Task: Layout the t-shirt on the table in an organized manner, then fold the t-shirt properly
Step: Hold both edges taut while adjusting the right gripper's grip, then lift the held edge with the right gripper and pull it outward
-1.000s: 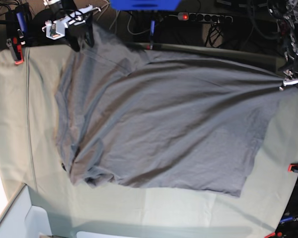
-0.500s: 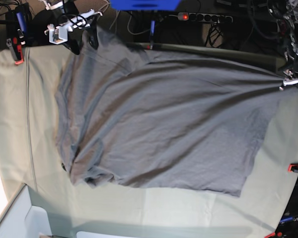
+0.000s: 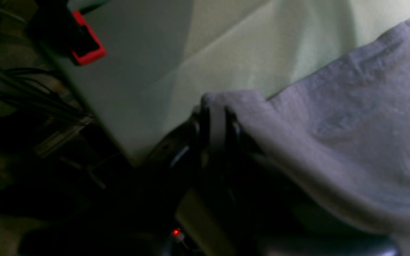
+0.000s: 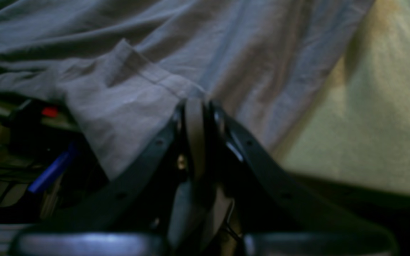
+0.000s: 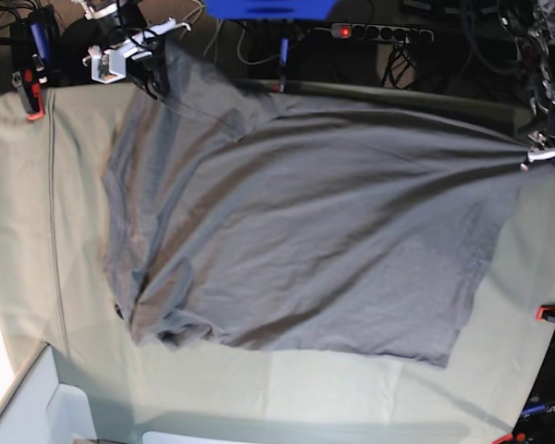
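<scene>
T-shirt (image 5: 296, 231): grey, spread across the table (image 5: 37, 231), stretched between my two grippers. Left gripper (image 3: 216, 117): clamped on one edge. Right gripper (image 4: 195, 117): clamped on a hemmed corner. Step in hand: laying out. Next, likely: lower both corners flat, release, smooth the bunched near-left end

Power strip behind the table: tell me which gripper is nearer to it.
Right. The right gripper, shut on the t-shirt, sits closer to the power strip; the left gripper holds the opposite corner, lower.

A lab: clamped table (image 5: 18, 231), power strip (image 5: 379, 32), cables (image 5: 402, 60).
</scene>
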You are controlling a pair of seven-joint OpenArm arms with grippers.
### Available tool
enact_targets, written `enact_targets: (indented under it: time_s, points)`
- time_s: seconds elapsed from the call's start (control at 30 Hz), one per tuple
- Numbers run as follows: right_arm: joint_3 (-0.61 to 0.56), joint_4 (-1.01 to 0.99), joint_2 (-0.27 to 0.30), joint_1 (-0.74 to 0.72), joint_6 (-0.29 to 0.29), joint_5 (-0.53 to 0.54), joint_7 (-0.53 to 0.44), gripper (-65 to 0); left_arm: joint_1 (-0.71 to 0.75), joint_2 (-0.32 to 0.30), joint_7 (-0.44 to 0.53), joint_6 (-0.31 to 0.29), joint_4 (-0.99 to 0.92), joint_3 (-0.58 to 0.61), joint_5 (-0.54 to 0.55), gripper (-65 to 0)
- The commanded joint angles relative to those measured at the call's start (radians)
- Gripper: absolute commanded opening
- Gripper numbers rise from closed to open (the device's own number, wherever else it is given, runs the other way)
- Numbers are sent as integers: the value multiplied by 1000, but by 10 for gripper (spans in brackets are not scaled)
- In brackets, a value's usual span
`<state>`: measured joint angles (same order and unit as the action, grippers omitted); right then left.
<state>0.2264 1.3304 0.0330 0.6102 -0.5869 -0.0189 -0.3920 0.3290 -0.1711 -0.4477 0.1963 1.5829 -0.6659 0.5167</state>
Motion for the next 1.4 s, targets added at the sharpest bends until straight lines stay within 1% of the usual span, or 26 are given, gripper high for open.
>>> enact_targets:
  time_s: [0.0, 0.17, 0.3, 0.43, 0.7, 0.9, 0.97, 1.17, 1.3, 1.37]
  points:
    - [5, 19, 3, 10, 3, 15, -29, -650, -6, -15, 25, 4, 15, -7, -7, -650]
    - [38, 77, -2, 41, 3, 17, -29, -650, -6, -15, 25, 4, 15, -7, -7, -650]
    - [107, 126, -34, 50, 2, 17, -31, -650, -6, -15, 25, 4, 15, -7, -7, -650]
    - [144, 156, -38, 50, 0, 18, -32, -650, -8, -15, 25, 4, 15, -7, -7, -650]
    - [133, 243, -46, 63, 0, 18, -32, -650, -8, -15, 25, 4, 27, -10, -7, -650]
    - [49, 235, -52, 64, 0, 14, -29, -650, -6, -15, 25, 4, 29, -15, -7, -650]
    - [37, 220, -52, 63, 0, 14, -29, -650, -5, -18, 26, 4, 29, -15, -3, -650]
    - [47, 217, -51, 63, 0, 17, -34, -650, 2, -20, 26, 4, 110, -16, -7, -650]
    - [109, 261, -55, 63, 3, 20, -34, -650, 2, -15, 25, 4, 155, -16, -7, -650]
    - [109, 269, -55, 63, 3, 55, -34, -650, 2, -15, 25, 4, 156, -15, -7, -650]
